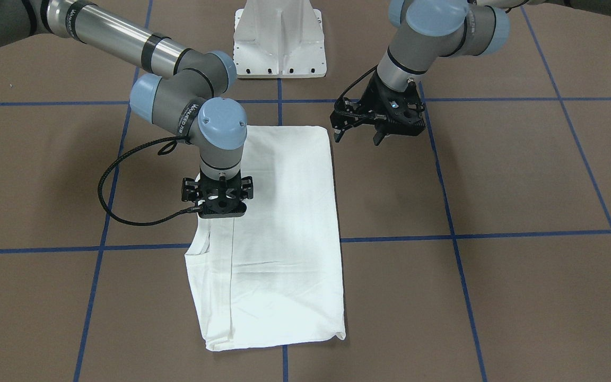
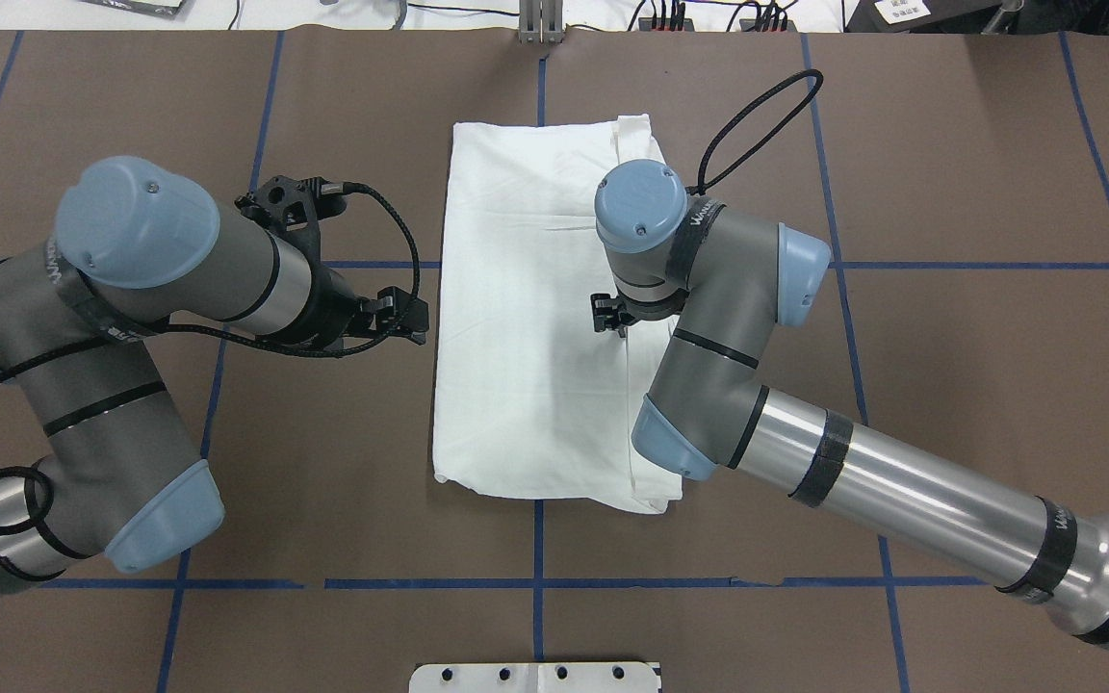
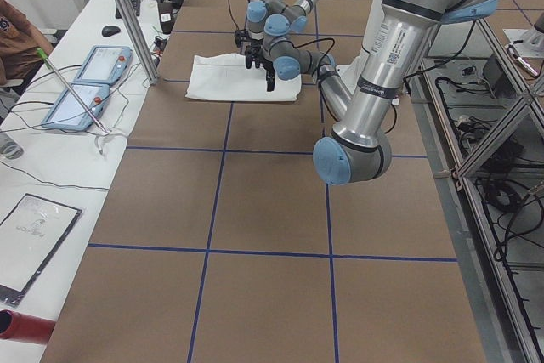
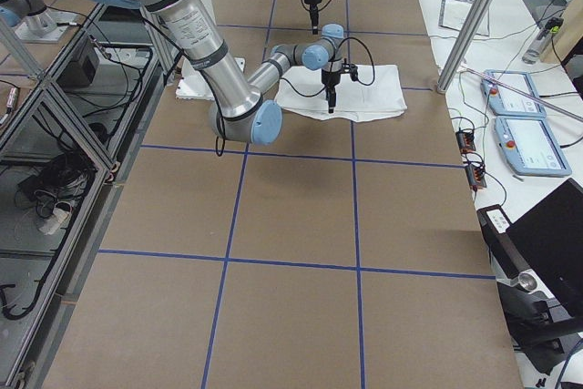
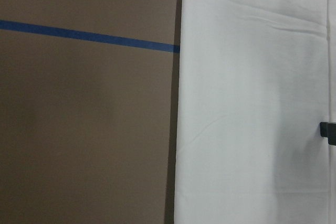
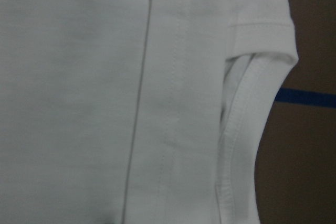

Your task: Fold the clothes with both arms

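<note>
The white shirt [image 1: 284,228] lies folded into a long rectangle in the middle of the brown table, also in the overhead view [image 2: 526,337]. No black text shows on the shirt. My right gripper [image 1: 220,204] points straight down onto the shirt's folded long edge [image 2: 609,316]; its fingers are hidden under its body. The right wrist view shows the shirt's stitched fold and a curved hemmed edge [image 6: 247,124] close up. My left gripper [image 1: 358,137] is open and empty, hovering just off the shirt's opposite long edge [image 2: 418,320]. The left wrist view shows that edge [image 5: 181,129].
The white pedestal base [image 1: 280,42] stands at the robot's side of the table. Blue tape lines [image 1: 443,236] grid the brown surface. A side table with control pads [image 3: 93,65] and a metal post [image 3: 127,14] lies beyond the far edge.
</note>
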Robot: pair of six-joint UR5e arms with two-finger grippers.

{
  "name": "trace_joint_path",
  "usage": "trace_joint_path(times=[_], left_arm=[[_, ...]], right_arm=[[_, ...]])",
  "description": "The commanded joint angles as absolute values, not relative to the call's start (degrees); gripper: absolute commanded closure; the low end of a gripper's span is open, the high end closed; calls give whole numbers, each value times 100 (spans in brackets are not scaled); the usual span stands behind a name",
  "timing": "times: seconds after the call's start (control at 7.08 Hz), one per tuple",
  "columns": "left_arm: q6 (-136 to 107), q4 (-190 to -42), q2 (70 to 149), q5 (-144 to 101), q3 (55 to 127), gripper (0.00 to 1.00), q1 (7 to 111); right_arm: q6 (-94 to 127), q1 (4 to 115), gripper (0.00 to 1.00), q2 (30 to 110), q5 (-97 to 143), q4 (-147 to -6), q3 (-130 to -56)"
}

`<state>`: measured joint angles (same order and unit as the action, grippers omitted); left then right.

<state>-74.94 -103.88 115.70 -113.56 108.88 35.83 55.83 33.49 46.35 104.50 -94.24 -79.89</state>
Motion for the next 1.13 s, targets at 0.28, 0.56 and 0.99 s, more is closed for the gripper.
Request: trace_joint_path(times=[0.28, 0.56, 0.99], left_arm=[[-7532, -10389, 11593, -11355, 10872, 0, 3516], [-7532, -10389, 11593, -11355, 10872, 0, 3516], [-7532, -10389, 11601, -11355, 10872, 0, 3516]], right_arm=[[5572, 3349, 0, 4632, 10441, -9475, -7998], [5581, 3349, 0, 4588, 10459, -9422, -8007], [5581, 3314, 0, 4649, 10459, -9422, -7998]])
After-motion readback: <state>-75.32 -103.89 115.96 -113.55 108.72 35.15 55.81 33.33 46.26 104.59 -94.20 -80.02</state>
